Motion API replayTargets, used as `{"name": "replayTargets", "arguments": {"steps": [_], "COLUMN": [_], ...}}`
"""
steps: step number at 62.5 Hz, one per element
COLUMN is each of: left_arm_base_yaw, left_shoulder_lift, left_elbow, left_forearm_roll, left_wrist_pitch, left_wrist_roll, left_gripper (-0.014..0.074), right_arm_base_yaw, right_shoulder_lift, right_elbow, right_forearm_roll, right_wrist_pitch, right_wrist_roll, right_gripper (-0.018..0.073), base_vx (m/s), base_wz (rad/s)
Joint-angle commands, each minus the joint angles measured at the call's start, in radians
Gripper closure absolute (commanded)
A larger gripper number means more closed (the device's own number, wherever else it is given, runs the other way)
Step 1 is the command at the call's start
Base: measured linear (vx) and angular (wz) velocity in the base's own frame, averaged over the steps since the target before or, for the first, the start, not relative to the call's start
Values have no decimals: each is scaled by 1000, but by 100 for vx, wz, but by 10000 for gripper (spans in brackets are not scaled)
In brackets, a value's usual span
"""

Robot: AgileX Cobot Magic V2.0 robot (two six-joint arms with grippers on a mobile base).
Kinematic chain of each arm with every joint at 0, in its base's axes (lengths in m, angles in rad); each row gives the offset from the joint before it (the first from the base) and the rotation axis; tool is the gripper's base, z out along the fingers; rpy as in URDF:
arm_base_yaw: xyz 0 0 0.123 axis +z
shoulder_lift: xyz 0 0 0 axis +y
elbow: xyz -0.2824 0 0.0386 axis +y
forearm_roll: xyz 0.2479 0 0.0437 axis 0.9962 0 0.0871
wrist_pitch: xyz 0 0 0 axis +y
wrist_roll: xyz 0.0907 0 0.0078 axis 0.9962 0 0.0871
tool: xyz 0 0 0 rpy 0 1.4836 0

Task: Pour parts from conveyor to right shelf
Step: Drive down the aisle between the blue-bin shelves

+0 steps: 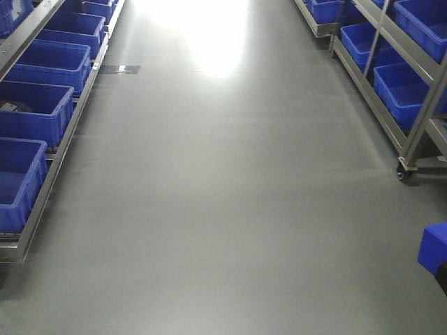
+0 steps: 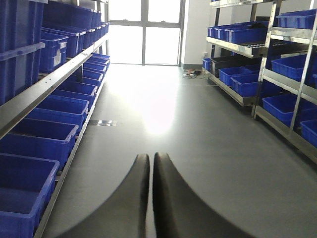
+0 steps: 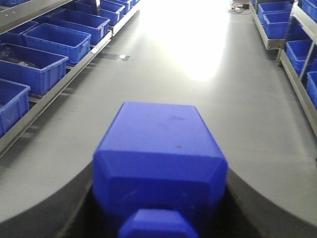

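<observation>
The floor (image 1: 223, 209) is running wide and bare down the aisle, with glare washing out its far end. The left shelf (image 1: 66, 139) is lining one side and the right shelf (image 1: 418, 132) the other, its bins (image 1: 408, 94) sitting open-topped behind the steel rail. The conveyor is not showing in any view, so I am judging this as the carrying step, with the pour not yet begun. The right gripper (image 3: 161, 171) is clamping the block (image 3: 158, 144) between its fingers, knob facing the camera. The block is riding above the floor, well apart from any bin. The left gripper (image 2: 150, 159) is hanging empty, fingers together. The next move is calling for a turn toward the right shelf, then raising the block over a bin's rim before tipping. The shelf's caster (image 1: 403, 173) and low rail are jutting at the aisle's edge, while the middle is offering ample room.
</observation>
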Motion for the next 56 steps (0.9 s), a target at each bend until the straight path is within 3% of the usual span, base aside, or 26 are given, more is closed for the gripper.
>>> {"name": "replayTargets", "arguments": {"steps": [1,24,56], "left_arm_base_yaw": [0,0,0], "left_shoulder_lift": [-12,-12,-11], "left_elbow": [31,31,31], "left_forearm_roll": [-2,-2,-2], "left_wrist_pitch": [-78,-78,-78], "left_wrist_roll": [-4,-4,-4], "left_gripper": [603,603,603], "right_arm_base_yaw": [0,0,-2], "right_shoulder_lift": [17,17,17], "right_elbow": [-29,-29,-29], "right_forearm_roll": [9,10,11], "right_wrist_pitch": [-74,-73,-72], "right_wrist_roll": [-5,-5,-5], "right_gripper": [565,565,565], "base_vx": [24,37,57], "base_wz": [20,-11,-12]}}
